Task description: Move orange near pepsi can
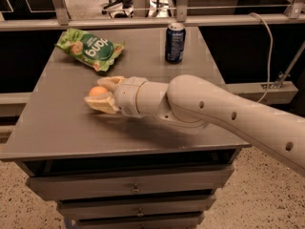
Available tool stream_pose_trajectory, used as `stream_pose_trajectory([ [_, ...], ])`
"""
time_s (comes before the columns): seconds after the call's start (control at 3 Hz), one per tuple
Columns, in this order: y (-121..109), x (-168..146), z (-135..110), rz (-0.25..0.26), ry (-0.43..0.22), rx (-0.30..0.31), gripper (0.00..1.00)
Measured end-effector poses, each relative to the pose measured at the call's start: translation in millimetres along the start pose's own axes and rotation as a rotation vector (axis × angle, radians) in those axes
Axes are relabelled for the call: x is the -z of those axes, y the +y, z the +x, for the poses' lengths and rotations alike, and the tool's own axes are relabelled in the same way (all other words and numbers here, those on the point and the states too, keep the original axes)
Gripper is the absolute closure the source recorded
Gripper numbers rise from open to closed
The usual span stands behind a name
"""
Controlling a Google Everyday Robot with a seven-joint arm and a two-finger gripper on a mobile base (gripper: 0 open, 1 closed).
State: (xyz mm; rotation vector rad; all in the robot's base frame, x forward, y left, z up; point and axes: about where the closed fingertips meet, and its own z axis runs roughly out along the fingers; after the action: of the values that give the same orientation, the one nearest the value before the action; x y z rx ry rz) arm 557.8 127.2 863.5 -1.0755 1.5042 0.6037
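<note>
The gripper (97,93) clamps the small round orange fruit (98,90) near the tabletop's left edge. A fingertip hold may slip, or the arm may topple the tall dark blue pepsi can (175,43) at the far edge.

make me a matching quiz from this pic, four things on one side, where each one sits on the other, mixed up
1 orange
2 pepsi can
3 green snack bag
4 pincer

a upright near the back edge
b lying flat, back left
c at the arm tip, over the left half of the table
d between two fingers

Pairs: 1-d, 2-a, 3-b, 4-c
</note>
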Motion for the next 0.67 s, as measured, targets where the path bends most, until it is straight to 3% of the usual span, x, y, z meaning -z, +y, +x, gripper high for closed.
stream_pose_trajectory([
  [0.33,-26.3,25.6,-8.0,0.111,0.043,0.043,1.00],
  [0.67,-51.4,62.7,-7.6,0.253,0.142,0.095,1.00],
])
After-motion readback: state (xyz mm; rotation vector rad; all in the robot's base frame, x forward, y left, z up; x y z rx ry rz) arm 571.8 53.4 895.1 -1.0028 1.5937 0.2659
